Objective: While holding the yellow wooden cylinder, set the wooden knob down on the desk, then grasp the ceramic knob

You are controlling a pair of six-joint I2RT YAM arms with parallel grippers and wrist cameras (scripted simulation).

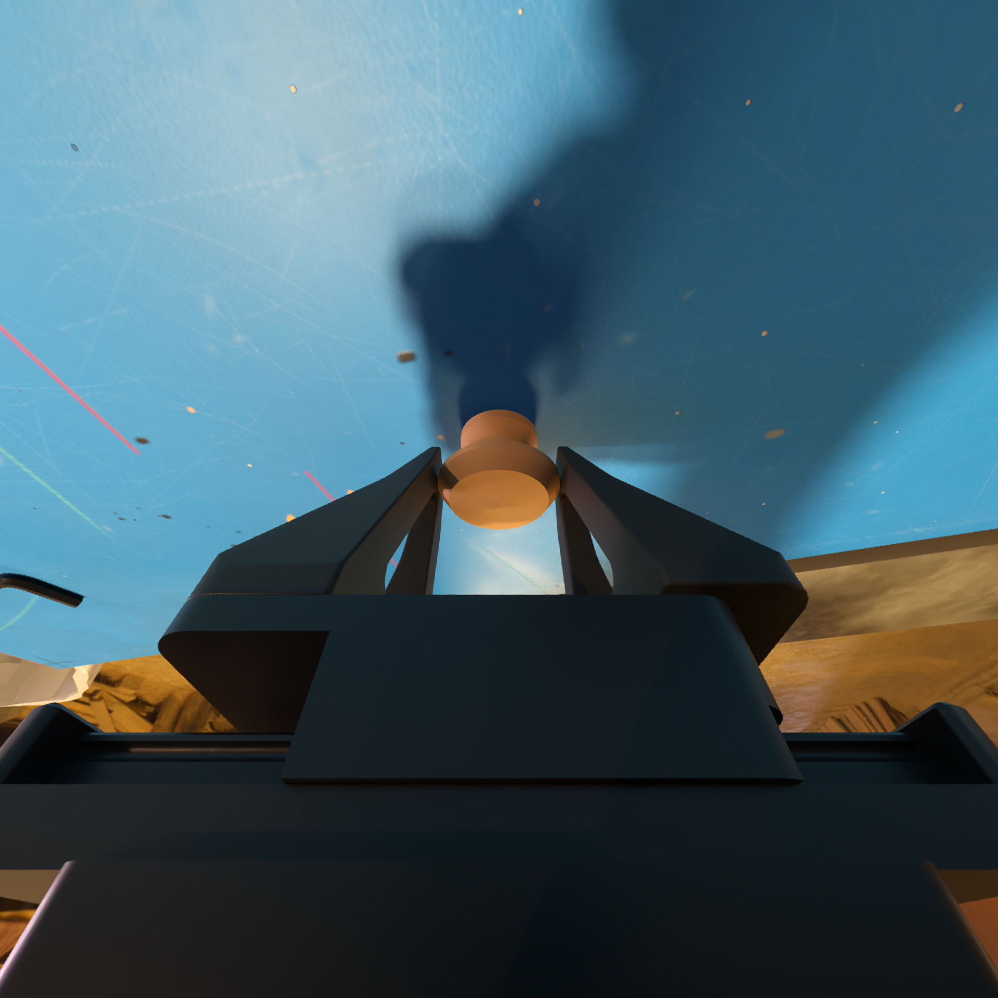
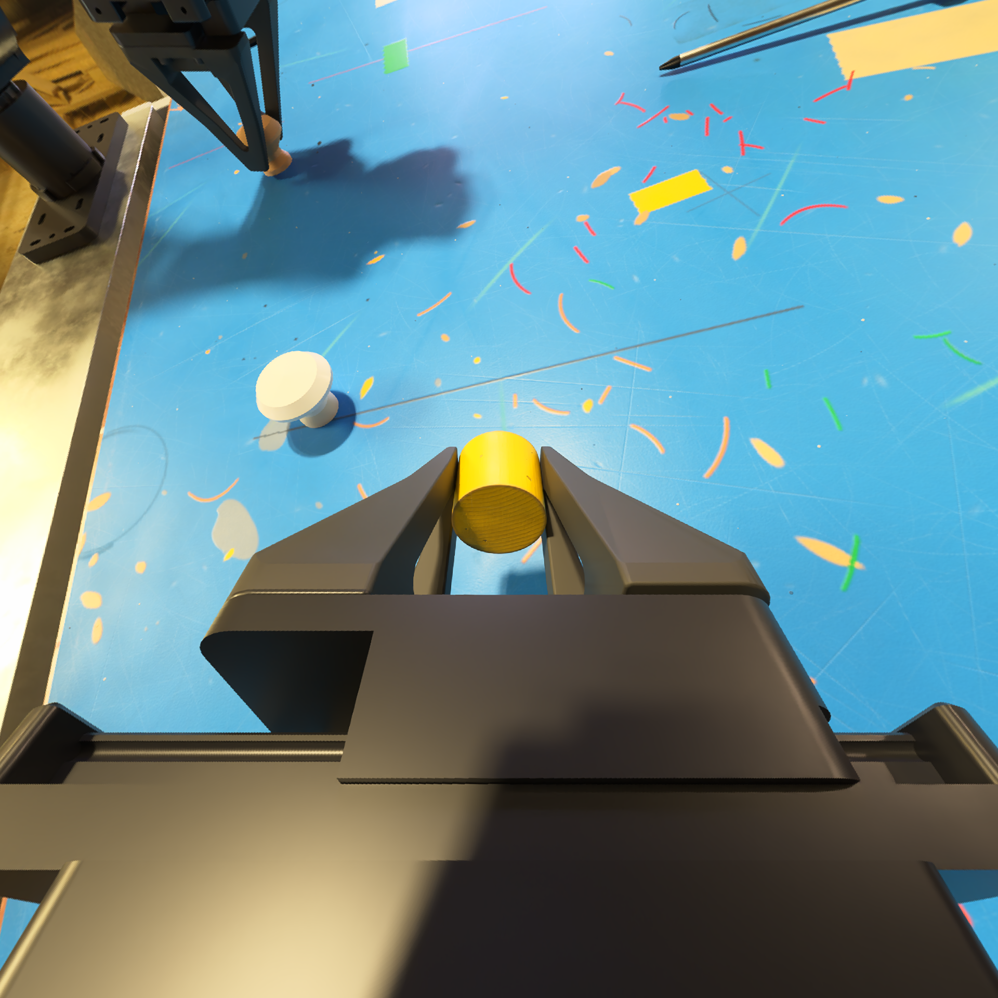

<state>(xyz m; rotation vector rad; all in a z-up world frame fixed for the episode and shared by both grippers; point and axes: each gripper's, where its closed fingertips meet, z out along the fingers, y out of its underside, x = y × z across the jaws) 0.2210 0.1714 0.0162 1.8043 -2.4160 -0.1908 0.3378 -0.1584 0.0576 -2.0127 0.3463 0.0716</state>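
Note:
My left gripper [image 1: 498,472] is shut on the brown wooden knob [image 1: 498,486], gripping its wide head, with the stem end down at the blue desk mat [image 1: 216,243]. In the right wrist view the same gripper [image 2: 264,146] and wooden knob [image 2: 275,156] show at the far left, the knob's foot at or just above the mat. My right gripper [image 2: 499,475] is shut on the yellow wooden cylinder [image 2: 499,494], held above the mat. The white ceramic knob [image 2: 297,389] stands upright on the mat, left of and beyond my right gripper, untouched.
A dark pen or stylus [image 2: 756,35] lies at the far right, by a tan tape strip [image 2: 918,40]. A yellow tape patch [image 2: 669,189] and green square [image 2: 395,55] are flat on the mat. The desk's metal edge [image 2: 81,378] runs along the left. The left arm's base [image 2: 59,178] stands there.

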